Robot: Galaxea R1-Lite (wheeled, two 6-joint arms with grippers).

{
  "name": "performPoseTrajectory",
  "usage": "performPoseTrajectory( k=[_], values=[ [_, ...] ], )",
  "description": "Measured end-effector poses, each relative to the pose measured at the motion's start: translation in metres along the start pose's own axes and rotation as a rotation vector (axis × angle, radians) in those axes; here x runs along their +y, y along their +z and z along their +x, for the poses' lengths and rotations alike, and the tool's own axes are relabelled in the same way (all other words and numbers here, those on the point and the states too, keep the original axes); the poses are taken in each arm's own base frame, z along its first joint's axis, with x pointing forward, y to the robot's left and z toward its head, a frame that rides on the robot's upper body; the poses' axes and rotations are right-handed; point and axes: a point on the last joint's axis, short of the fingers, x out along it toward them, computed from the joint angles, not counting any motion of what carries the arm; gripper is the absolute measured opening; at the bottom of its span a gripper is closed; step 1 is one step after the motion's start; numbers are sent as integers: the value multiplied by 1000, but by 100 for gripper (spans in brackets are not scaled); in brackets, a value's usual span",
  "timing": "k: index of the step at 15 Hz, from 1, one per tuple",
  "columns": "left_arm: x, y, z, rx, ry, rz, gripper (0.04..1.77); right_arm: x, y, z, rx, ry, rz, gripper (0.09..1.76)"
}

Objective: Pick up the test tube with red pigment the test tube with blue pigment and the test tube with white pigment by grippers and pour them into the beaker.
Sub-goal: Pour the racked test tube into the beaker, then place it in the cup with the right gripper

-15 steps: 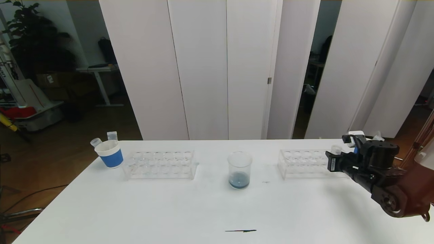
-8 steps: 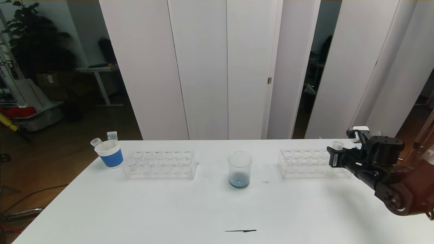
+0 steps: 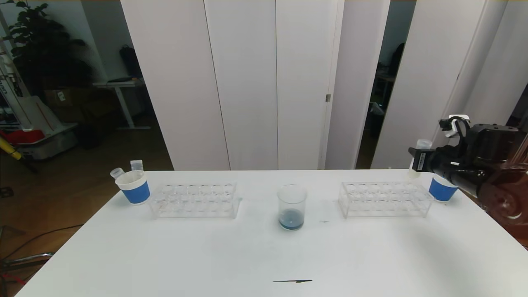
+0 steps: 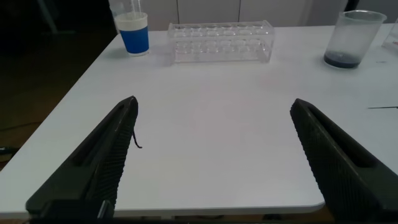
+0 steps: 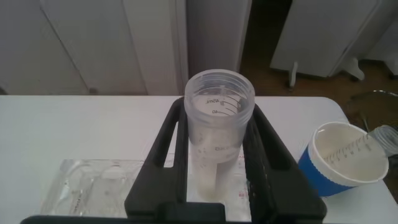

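My right gripper [image 3: 418, 160] hangs above the far right end of the right rack, shut on the test tube with white pigment [image 3: 420, 153]. In the right wrist view the tube [image 5: 219, 99] stands upright between the black fingers [image 5: 176, 134], with cream liquid at its bottom. The clear beaker [image 3: 292, 206] stands mid-table with dark blue liquid in its bottom, also seen as the beaker [image 4: 354, 38] from the left wrist. My left gripper [image 4: 214, 109] is open and empty, low over the table's near left edge. The test tubes with red and blue pigment are out of view.
Two clear racks, left [image 3: 194, 201] and right [image 3: 385, 199], flank the beaker. A blue-banded paper cup [image 3: 134, 187] at the far left holds two clear tubes [image 3: 136, 165]. Another blue-banded cup [image 3: 442, 189] stands right of the right rack. A thin dark streak [image 3: 293, 281] lies near the front edge.
My right gripper has risen and drawn back to the right with the white tube in it, uncovering the right cup. The left gripper has not moved.
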Motion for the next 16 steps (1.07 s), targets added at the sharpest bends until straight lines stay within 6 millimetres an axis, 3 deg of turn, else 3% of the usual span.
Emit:
performPoseTrajectory(
  k=[4,7,10,13,16],
  values=[
    [0,0,0,0,0,0,175,8,84,-4,-8,26,-3,60],
    [0,0,0,0,0,0,175,30,140,-7,-61,78,-34,60],
    [0,0,0,0,0,0,175,63,144,8,-73,141,-223,60],
    [0,0,0,0,0,0,175,88,130,20,-125,189,-252,60],
    [0,0,0,0,0,0,175,117,113,24,-296,250,-241,60]
  ],
)
